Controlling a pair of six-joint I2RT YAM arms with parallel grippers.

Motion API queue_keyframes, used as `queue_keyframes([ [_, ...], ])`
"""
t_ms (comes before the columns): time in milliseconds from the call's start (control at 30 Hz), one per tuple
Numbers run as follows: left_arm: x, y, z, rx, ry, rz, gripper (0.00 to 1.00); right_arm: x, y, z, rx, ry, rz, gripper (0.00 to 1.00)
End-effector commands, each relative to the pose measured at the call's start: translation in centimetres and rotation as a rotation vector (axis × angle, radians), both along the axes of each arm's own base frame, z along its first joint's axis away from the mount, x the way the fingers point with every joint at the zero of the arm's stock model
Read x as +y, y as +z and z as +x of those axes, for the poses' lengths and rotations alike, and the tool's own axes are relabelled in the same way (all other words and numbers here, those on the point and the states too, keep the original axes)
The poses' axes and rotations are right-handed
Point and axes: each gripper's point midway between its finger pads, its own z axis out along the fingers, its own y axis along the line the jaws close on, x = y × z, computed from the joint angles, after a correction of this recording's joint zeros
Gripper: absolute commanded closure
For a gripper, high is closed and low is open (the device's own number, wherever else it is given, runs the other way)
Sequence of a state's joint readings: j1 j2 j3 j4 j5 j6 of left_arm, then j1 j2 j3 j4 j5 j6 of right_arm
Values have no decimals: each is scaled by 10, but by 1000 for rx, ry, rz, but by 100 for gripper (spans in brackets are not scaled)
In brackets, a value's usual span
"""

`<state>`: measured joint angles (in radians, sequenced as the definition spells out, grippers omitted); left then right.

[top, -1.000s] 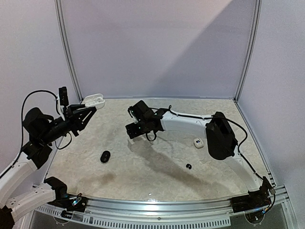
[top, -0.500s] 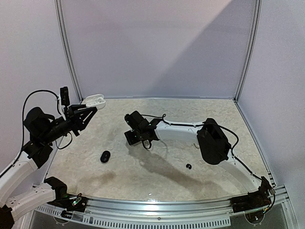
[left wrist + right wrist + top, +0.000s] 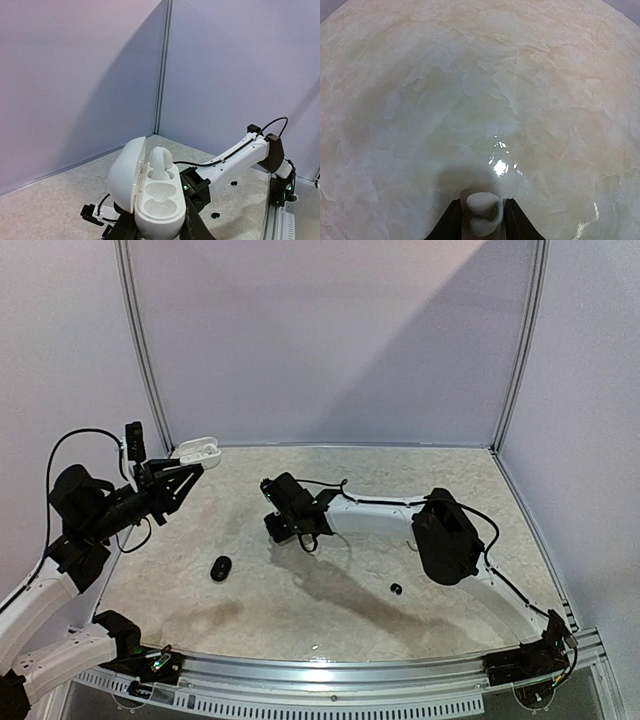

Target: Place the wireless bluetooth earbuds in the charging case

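Top external: right jaws pinching a white earbud (image 3: 481, 214) edge down at the table, away from left jaws clamping the open charging case (image 3: 160, 210); insertion still looks some way off.

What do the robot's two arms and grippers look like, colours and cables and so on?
The left arm and right arm have smooth white links joined by bulky black joint housings. The left gripper and right gripper are black, with two slim tapering fingers. Thin black cables loop outside them. No markings visible.
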<state>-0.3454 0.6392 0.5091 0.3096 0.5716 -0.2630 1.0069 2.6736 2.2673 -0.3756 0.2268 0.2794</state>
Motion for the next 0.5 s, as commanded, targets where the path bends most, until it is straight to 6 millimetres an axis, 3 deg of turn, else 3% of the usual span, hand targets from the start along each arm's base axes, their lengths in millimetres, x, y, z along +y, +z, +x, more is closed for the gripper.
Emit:
queue_keyframes([
  [0,3,2,-1,-18,7,3,100,-3,-28,-11,48,52,-41,74],
  [100,3,0,0,-14,7,4,100,-4,-21,-17,44,87,-28,78],
  [233,2,2,-1,-21,2,6,100,-2,9,-30,13,194,-3,82],
  [300,3,2,-2,-26,2,8,100,-7,10,-43,18,251,1,83],
  [333,2,3,-2,-27,1,8,100,-5,29,-46,-2,277,30,83],
  [400,2,3,-4,-32,-4,12,100,-10,36,-64,12,357,39,83],
  [433,2,3,-4,-31,-6,13,100,-19,28,-75,37,390,18,83],
  [467,2,3,-5,-32,-8,14,100,-25,37,-85,39,425,21,83],
])
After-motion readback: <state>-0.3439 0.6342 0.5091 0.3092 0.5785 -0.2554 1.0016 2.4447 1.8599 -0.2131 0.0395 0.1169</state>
